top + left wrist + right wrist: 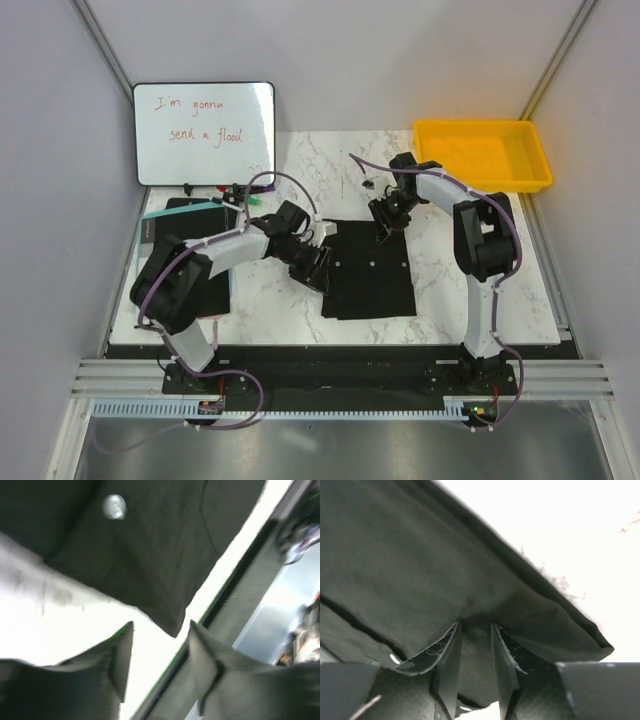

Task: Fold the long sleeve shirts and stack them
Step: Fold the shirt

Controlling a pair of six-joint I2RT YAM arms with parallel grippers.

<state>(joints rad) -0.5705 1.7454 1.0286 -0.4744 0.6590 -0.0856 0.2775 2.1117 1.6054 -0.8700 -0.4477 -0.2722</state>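
Top external: black shirt [368, 272] lies folded into a rough rectangle mid-table on the marble table [262, 292], pale buttons facing up. The left gripper [320, 265] is down at the shirt's left edge and the right gripper [383, 230] at its far edge, near the far-right corner. A whiteboard [205, 132] with red writing stands at the far left and a yellow bin [483, 152] sits at the far right, well apart from the shirt. A dark flat board [165, 228] lies on the left, partly under the left arm.

Left wrist: blurred. The shirt [150, 555] fills the upper frame with one button [114, 506] visible. One shirt corner points down at the mouth of the left gripper [161, 627]. Jaws apart, white table [60, 610] showing between the fingers [120, 665]. No cloth visibly pinched; whether a tip touches the corner, can't tell.

Right wrist: the shirt's [420, 570] folded edge runs diagonally, with bright table [545, 520] beyond it. The right gripper [475, 627] has its jaws part open with no cloth bunched between the fingers [447, 670]. Reads as not yet clamped on the shirt edge.
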